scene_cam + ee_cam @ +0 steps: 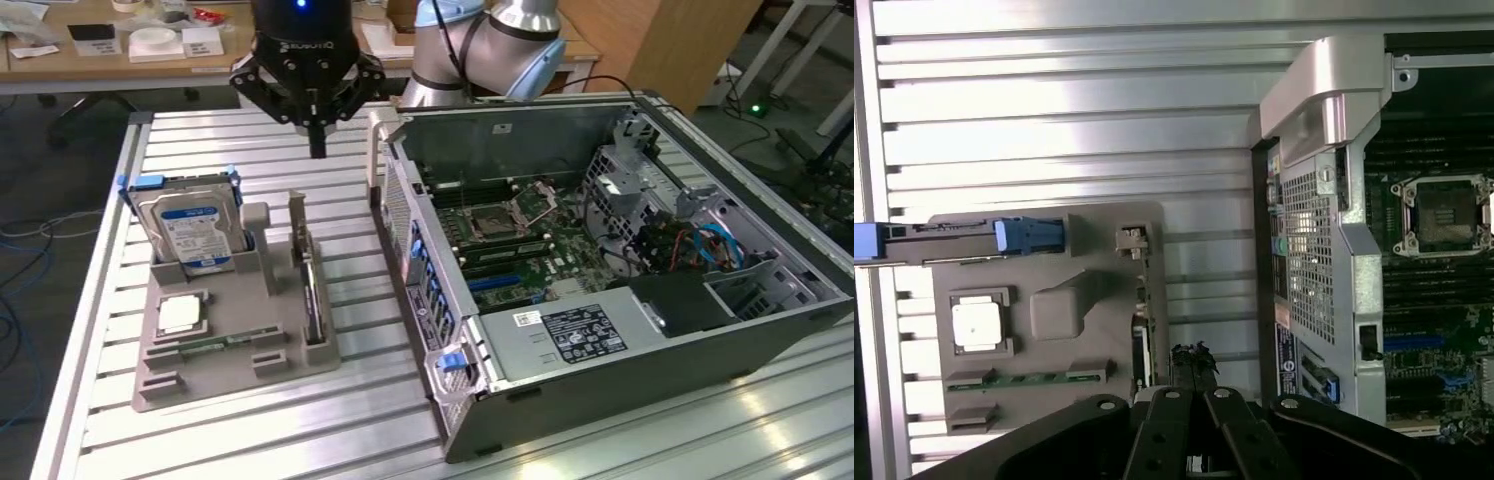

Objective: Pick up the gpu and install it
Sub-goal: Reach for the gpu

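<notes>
Claw (318, 140) pinched shut, empty, over desk (200, 150). Gpu (310, 290) stands on edge in gray holder (214, 372), below claw, apart from it. Prob. light, stiff, fragile: grip long top edge by its flat sides, w/o squeezing fan.

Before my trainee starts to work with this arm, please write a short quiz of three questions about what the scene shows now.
1. True or false: the thin black gpu card sits inside the open grey metal computer case.
2. Which part stands upright in the grey plastic holder, at the exterior view's left of the gpu? A. a silver blue-labelled hard drive; B. a keyboard; C. a round fan.
3. What does the black gripper hold?
Key: 1. False; the gpu stands on its edge in the holder. 2. A. 3. Nothing; it hangs shut above the ribbed aluminium table.
</notes>
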You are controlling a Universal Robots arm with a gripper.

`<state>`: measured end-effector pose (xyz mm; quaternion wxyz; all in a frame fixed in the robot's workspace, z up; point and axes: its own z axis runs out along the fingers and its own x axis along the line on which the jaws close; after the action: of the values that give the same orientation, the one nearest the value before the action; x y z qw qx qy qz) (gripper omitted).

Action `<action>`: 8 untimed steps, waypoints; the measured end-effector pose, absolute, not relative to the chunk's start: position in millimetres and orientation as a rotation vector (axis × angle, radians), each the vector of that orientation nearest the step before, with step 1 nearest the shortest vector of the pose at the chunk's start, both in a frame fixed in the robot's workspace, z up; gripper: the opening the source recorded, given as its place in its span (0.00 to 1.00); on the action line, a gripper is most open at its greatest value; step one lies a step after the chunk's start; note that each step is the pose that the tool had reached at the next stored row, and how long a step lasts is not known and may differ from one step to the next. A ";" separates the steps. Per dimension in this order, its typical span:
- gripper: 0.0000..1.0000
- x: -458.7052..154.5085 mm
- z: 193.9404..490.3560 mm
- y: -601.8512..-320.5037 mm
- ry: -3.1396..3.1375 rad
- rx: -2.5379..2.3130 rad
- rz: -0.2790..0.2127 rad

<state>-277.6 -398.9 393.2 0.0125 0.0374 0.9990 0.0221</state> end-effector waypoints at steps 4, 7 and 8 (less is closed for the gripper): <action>0.11 -289.7 393.1 -398.9 3.114 0.116 0.069; 0.11 -299.1 393.1 -398.9 3.114 0.117 0.069; 0.11 -301.8 393.1 -398.8 3.114 0.117 0.069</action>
<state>-301.8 -398.8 393.1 0.0125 0.0374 0.9990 0.0221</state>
